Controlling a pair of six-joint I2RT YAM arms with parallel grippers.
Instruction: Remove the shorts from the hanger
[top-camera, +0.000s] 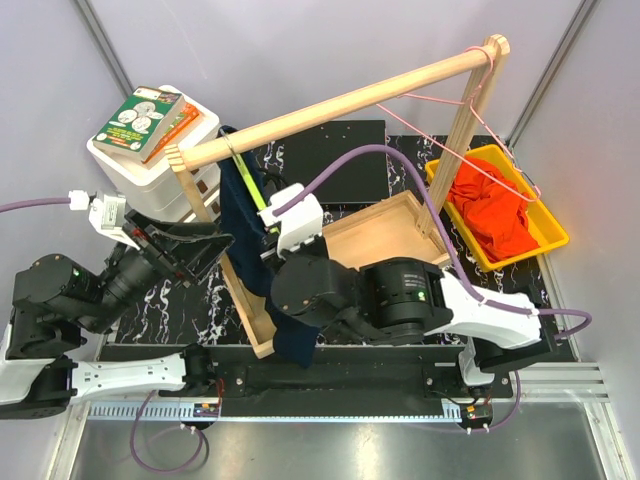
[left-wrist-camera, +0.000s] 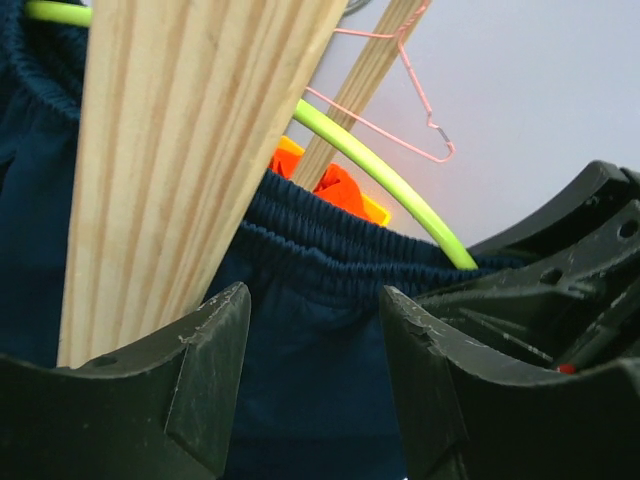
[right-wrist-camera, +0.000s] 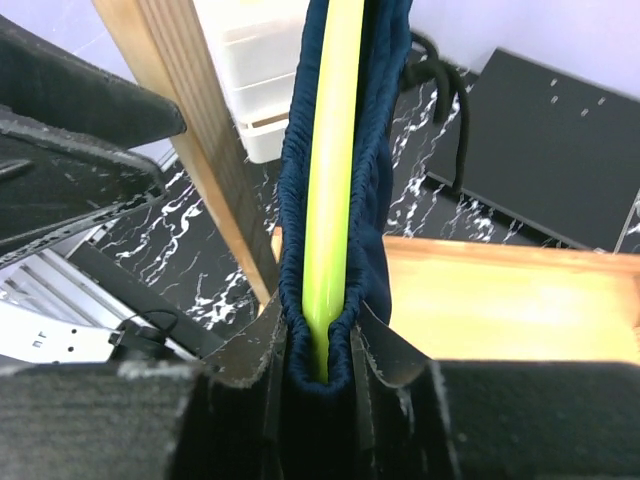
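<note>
Right hand (right-wrist-camera: 322, 350) is pinched on the waistband of the navy shorts (right-wrist-camera: 385, 150), its fingers closed from both sides with the green hanger (right-wrist-camera: 335, 150) running up between the folds. Left hand (left-wrist-camera: 312, 330) is spread, jaws apart and facing the same cloth just beside the wooden post (left-wrist-camera: 180, 150); I cannot see it touching anything.

Navy shorts hang from the rail (top-camera: 330, 105) over the left half of the counter (top-camera: 190, 300), the hem reaching towards the near edge. Orange shorts (top-camera: 495, 210) lie heaped in the yellow tray (top-camera: 548, 228) at the right edge, off any hanger.

Judging by its look, the cloth is light, soft and limp, with a gathered elastic waist that will stretch and bunch. Only the hanger is stiff. I judge the best hold to be the thick waistband seam, slid along and off the hanger's arm, not a tug on the thin leg cloth.
</note>
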